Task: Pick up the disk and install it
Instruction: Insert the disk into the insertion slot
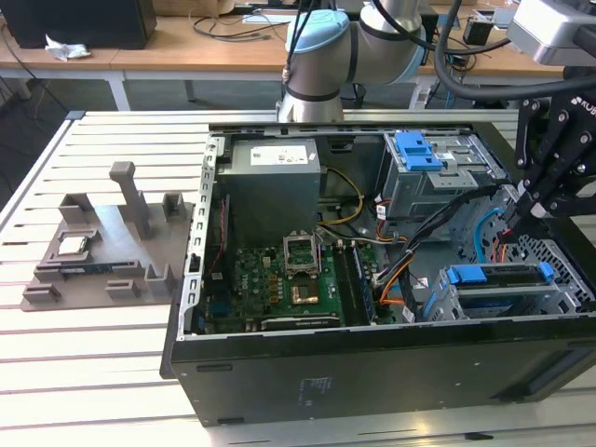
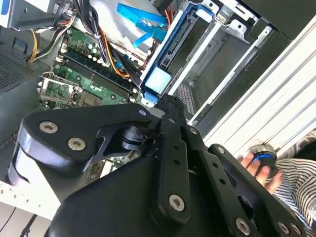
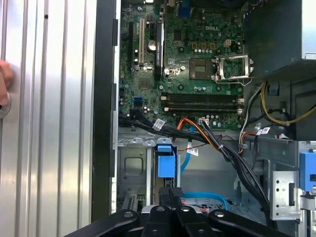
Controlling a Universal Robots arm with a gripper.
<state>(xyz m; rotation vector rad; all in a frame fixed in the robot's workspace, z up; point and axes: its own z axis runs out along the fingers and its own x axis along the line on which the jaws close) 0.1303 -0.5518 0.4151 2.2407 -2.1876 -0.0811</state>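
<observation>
Flat silver hard drive in bright blue plastic caddy (image 3: 165,165) stands edge-on in the grey metal drive cage (image 1: 507,296), aligned for sliding in. Black gripper (image 3: 173,193) is clenched on the caddy's end, inside the open black computer case (image 1: 372,372).

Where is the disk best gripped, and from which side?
Grip the disk by its blue caddy edge, the exposed part. It sits edge-on in the cage, whose metal walls flank its flat faces. The best approach is probably from the open side of the case, in line with the slot.
</observation>
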